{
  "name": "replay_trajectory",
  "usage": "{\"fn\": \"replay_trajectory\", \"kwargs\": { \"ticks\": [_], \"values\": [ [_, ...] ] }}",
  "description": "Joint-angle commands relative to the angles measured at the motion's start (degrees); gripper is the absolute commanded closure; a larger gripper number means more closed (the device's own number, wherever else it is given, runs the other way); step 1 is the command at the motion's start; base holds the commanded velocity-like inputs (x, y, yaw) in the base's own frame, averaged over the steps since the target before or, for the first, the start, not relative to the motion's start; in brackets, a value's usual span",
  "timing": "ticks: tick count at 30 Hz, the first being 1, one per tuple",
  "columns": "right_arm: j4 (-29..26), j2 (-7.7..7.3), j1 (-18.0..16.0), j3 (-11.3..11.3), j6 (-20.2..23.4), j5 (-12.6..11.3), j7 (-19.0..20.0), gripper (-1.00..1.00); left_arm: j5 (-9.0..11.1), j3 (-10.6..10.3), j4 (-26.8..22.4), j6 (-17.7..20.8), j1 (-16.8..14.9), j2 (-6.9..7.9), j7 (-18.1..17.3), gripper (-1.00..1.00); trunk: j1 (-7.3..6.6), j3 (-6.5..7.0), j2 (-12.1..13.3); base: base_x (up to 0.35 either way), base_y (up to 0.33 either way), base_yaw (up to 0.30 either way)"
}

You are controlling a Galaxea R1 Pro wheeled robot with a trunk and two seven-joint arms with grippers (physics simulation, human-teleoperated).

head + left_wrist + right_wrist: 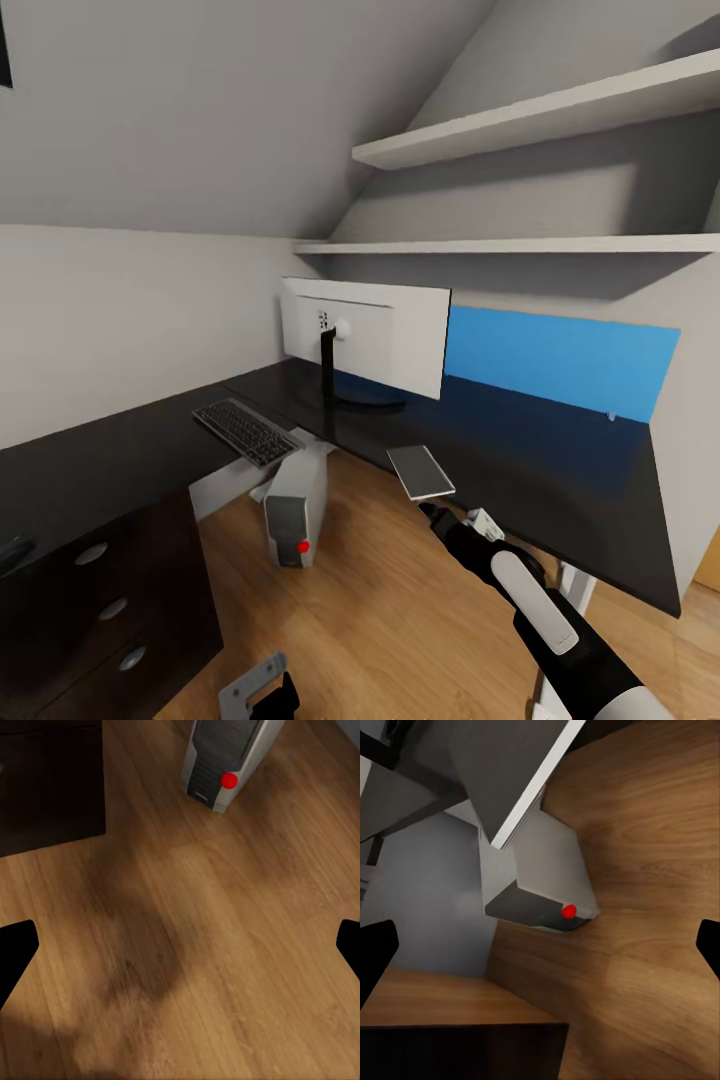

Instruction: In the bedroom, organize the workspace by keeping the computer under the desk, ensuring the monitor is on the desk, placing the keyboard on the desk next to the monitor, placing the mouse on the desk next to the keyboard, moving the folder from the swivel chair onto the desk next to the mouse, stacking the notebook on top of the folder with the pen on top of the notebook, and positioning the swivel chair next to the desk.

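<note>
The monitor (385, 345) stands on the black desk (560, 480) with its white back toward me. Left of it the keyboard (246, 432) lies on the desk's corner. The computer (295, 508) (225, 757) (540, 881) stands on the floor at the desk's inner corner, its red button showing. A thin grey notebook (421, 472) (506, 776) sits at the desk's front edge, partly overhanging. My right gripper (440, 512) (540, 945) is just below and in front of it, fingers spread wide. Low over the wood floor, my left gripper (262, 692) (180, 952) is open and empty.
A black drawer unit (100, 610) with round knobs stands at the left. Two white shelves (540, 115) hang under the sloped wall above the desk. A large bright-blue panel (560, 362) lies along the wall at the desk's back. A white desk leg (572, 580) is beside my right forearm.
</note>
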Motion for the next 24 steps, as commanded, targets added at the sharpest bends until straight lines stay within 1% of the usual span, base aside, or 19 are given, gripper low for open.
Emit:
{"fn": "replay_trajectory", "kwargs": {
  "ticks": [1,17,24],
  "values": [
    [-0.1,-0.06,0.0,0.1,0.0,-0.3,-0.4,-1.00,0.0,0.0,-0.1,0.5,0.0,-0.02,0.3,-1.00,0.23,-0.24,-0.4,0.000,0.000,0.000],
    [-0.1,-0.07,0.0,0.0,0.0,-0.3,-0.4,-1.00,0.0,-0.1,-0.1,0.5,0.0,-0.03,0.3,-1.00,3.74,-3.11,-6.9,0.000,0.000,0.000],
    [-0.1,-0.13,0.0,-0.3,0.0,-0.4,-0.3,-1.00,0.0,-0.2,-0.1,0.5,0.0,-0.05,0.3,-1.00,3.74,-3.11,-6.9,0.000,0.000,0.000]
  ]
}}
